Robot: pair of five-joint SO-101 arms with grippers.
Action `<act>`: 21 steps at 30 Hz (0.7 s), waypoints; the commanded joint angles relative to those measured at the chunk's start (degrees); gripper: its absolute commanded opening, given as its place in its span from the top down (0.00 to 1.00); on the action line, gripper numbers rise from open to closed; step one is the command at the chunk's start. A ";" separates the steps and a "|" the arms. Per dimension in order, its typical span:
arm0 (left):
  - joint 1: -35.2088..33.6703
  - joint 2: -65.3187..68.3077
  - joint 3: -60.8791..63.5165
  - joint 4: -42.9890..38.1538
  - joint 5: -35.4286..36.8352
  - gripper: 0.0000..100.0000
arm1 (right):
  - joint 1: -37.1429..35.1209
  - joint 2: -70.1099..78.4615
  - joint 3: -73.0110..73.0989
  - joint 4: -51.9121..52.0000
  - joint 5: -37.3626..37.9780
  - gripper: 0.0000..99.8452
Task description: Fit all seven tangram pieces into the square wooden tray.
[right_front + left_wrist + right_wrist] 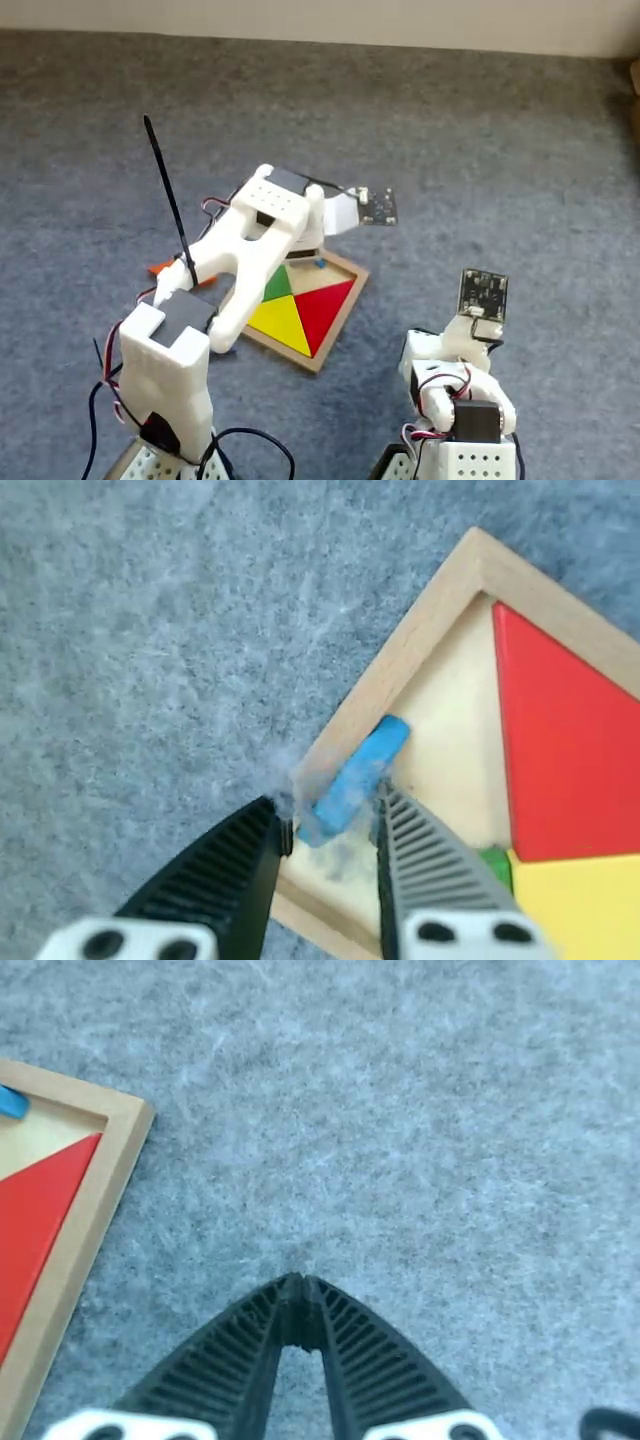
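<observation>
- the blue piece (355,778) stands on edge and tilted, in a corner of the wooden tray (400,650); its low end is at the rim and its high end leans over the bare tray floor.
- the left gripper (332,805) has it between the jaws, which are still open around it, one fingertip at each side.
- the red triangle (560,750) lies flat in the tray; the yellow triangle (590,910) meets it edge to edge, and a green piece (495,860) shows at their shared corner.
- an orange piece (160,268) lies outside the tray on the grey carpet (480,150), partly hidden by the left arm.
- the right gripper (300,1285) hangs over the carpet beside another corner of the tray, apart from it, jaws pressed together and holding nothing.
</observation>
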 commanded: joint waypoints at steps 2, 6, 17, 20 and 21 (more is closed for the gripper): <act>-0.04 -1.01 -3.03 2.11 -0.26 0.88 | 0.57 -0.66 6.64 -0.22 0.26 1.00; -0.31 -1.01 -3.03 2.11 -0.09 0.88 | 0.57 -0.66 6.64 -0.22 0.26 1.00; -0.22 -6.64 -4.18 7.38 6.77 0.77 | 0.57 -0.66 6.64 -0.22 0.35 1.00; 0.13 -7.60 -4.18 10.02 6.77 0.77 | 0.57 -0.66 6.64 -0.22 0.35 1.00; 0.57 -7.60 -4.18 10.55 6.77 0.77 | 0.57 -0.66 6.64 -0.22 0.35 1.00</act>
